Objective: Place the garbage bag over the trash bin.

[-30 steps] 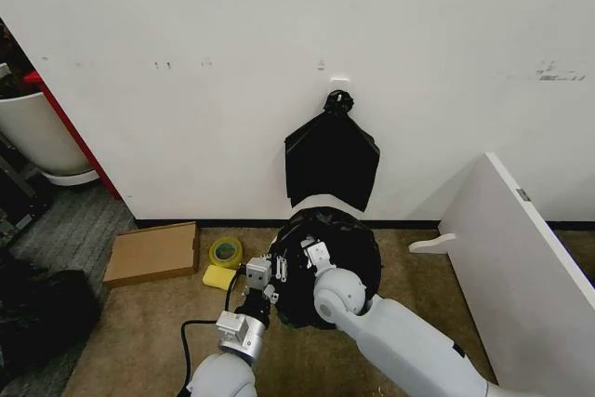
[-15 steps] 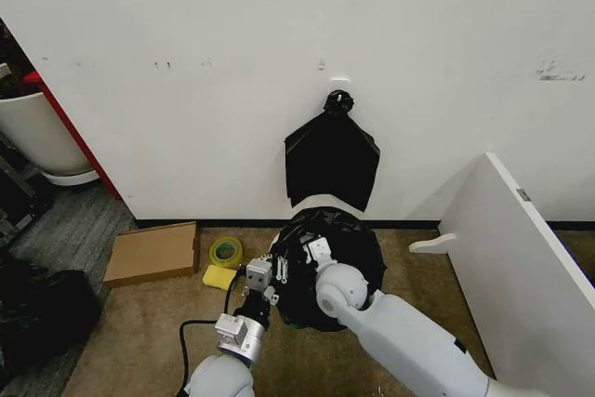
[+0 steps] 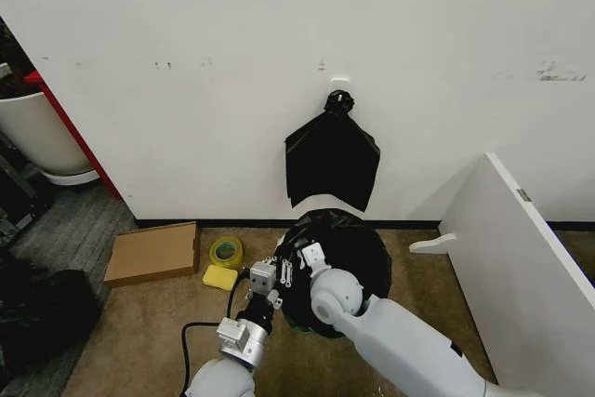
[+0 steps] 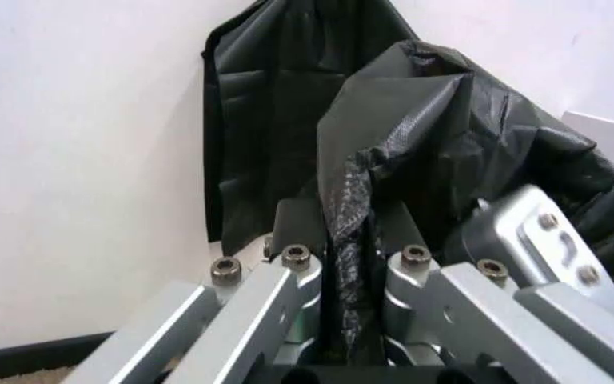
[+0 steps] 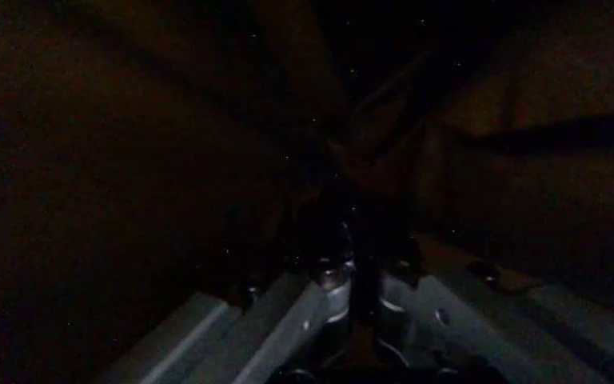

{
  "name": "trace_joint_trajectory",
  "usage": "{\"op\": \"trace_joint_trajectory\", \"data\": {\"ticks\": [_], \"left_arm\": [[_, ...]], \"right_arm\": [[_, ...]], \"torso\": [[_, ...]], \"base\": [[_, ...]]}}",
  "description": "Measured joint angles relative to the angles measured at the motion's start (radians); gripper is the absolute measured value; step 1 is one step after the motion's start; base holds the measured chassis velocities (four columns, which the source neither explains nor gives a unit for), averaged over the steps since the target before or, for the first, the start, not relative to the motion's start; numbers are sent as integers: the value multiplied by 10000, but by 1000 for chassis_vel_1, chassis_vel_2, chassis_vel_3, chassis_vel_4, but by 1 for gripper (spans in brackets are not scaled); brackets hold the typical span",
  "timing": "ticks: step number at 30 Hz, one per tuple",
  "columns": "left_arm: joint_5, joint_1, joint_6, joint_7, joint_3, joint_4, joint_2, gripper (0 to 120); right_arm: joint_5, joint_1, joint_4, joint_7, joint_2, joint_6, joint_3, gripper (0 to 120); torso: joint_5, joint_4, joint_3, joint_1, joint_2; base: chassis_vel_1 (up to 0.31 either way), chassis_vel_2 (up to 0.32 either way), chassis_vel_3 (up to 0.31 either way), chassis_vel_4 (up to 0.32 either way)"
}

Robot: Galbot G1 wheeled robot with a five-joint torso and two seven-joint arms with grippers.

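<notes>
A: From the head camera, where's the garbage bag [image 3: 349, 244]?
B: On the floor by the wall, both grippers at its near-left edge, bunched slightly farther right than before.
A: Left wrist?
B: Left gripper [image 4: 352, 240] clenched on a fold.
A: Right wrist?
B: Right gripper [image 5: 352, 260] closed amid dark plastic.

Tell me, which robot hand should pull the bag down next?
Probably the left hand: it is shut on a fold of the glossy black plastic garbage bag at its near-left edge. The right hand sits inside the dark bag.
</notes>
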Motion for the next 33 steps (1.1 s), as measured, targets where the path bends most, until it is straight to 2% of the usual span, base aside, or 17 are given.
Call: {"op": "trace_joint_trajectory", "data": {"ticks": [7, 14, 26, 28, 29, 33], "left_arm": [[-40, 9, -34, 76, 49, 2, -49, 4], [-79, 47, -47, 96, -32, -46, 47, 4], [-381, -97, 42, -136, -125, 180, -53, 4], [-826, -181, 215, -324, -217, 224, -78, 4], [-935, -203, 252, -358, -236, 225, -86, 4], [-1898, -475, 602, -582, -384, 274, -157, 4]], "right_arm": [[79, 85, -82, -217, 296, 342, 49, 0], [-34, 81, -151, -217, 31, 336, 107, 0], [-142, -371, 1356, -231, -402, 135, 226, 0], [37, -637, 2296, -302, -721, -28, 401, 11], [51, -691, 2438, -335, -780, -48, 435, 13], [179, -1613, 4024, -932, -1459, -143, 1150, 31]], "torso": [[0, 4, -1, 0, 0], [0, 2, 0, 0, 1], [1, 1, 0, 0, 0], [1, 4, 0, 0, 1], [1, 4, -1, 0, 1], [2, 0, -1, 0, 1]], "base": [[0, 0, 0, 0], [0, 0, 0, 0], [0, 0, 0, 0], [0, 0, 0, 0], [0, 0, 0, 0], [0, 0, 0, 0]]}}
